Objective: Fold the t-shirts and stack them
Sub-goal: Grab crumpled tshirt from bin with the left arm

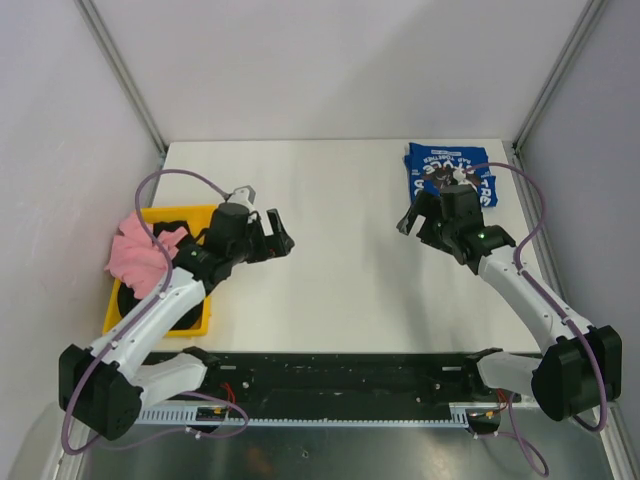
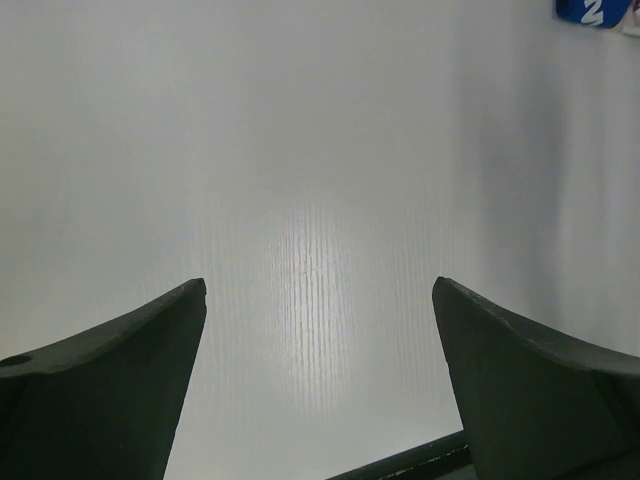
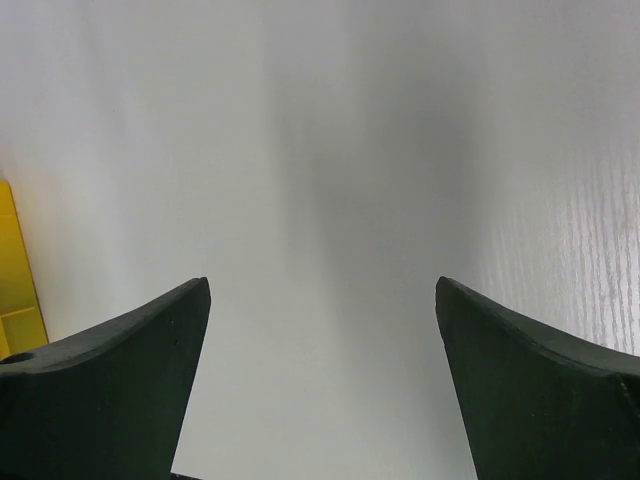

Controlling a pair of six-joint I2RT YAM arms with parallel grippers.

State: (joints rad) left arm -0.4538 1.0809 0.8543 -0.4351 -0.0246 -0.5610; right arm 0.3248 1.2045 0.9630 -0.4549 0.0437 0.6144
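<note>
A folded royal-blue t-shirt (image 1: 447,172) with white lettering lies at the table's back right; a corner of it (image 2: 592,11) shows in the left wrist view. A pink t-shirt (image 1: 138,252) hangs crumpled over the yellow bin's back left rim, with black cloth (image 1: 172,218) inside the bin. My left gripper (image 1: 281,236) hovers open just right of the bin, over bare table. My right gripper (image 1: 412,219) is open too, in front of the blue shirt and apart from it. Both wrist views show wide-spread fingers (image 2: 120,380) (image 3: 120,385) with nothing between them.
The yellow plastic bin (image 1: 197,322) sits at the table's left edge; its corner (image 3: 15,290) shows in the right wrist view. White walls and metal frame posts close in the back and sides. A black rail (image 1: 340,375) runs along the near edge.
</note>
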